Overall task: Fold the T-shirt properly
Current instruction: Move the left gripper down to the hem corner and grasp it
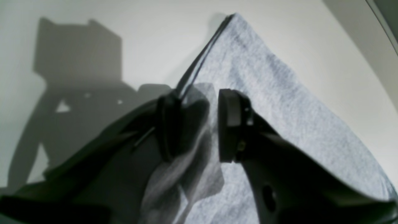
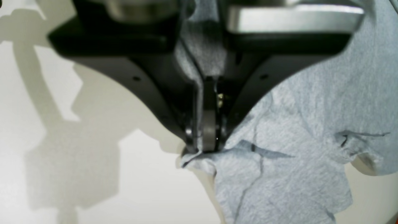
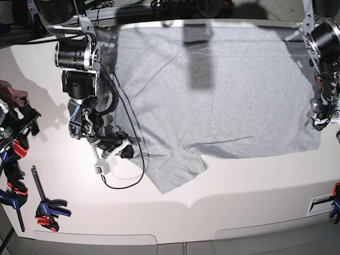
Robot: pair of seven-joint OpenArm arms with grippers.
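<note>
While the right pincer (image 2: 205, 146) is clamped on the T-shirt (image 3: 212, 90) edge, the half-parted left pincer (image 1: 196, 124) has yet to close on the cloth between its fingers.

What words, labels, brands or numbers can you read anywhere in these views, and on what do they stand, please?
None can be read.
T-shirt: only plain grey cloth shows, no lettering in any view.
Small white tag by the right gripper: too small to read.
White label at the table's edge: dark marks, too small to read.
</note>
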